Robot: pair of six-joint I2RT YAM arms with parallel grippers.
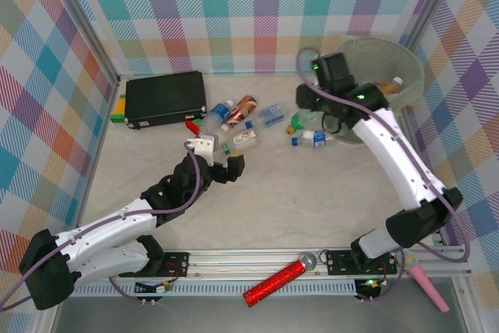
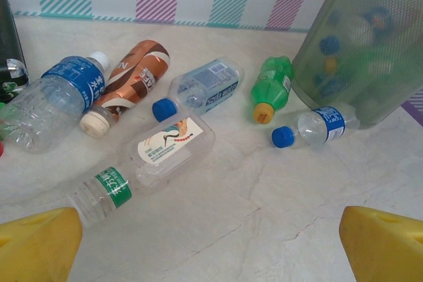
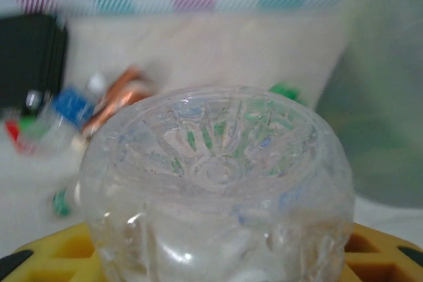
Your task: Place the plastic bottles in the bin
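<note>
Because the clear, ribbed plastic bottle (image 3: 218,183) sits between the yellow fingers of the right pincer (image 3: 211,254) with its moulded base turned upward, its long axis runs across the pincer's own line, cap end down. The jaws stand closed in against its sides, so I judge it gripped, though I cannot tell how firmly, and it is already off the counter.

From above, this pincer hangs just beside the left wall of the round, translucent pale-green bin (image 1: 413,91), not yet over its rim. The bin lies to the bottle's right. The coming move therefore looks like a short carry rightward across the rim, and the right arm is much the nearer to the bin.

On the pale marbled counter (image 2: 264,209), just beside the bin's foot, lies a small clear bottle with a blue cap (image 2: 317,127), its cap pointing away from the bin. Next to it lies a green bottle with a yellow cap (image 2: 272,87).

Well apart from the bin, the left pincer (image 2: 211,242) hovers with its yellow fingers spread wide, holding nothing, facing the scattered bottles.
</note>
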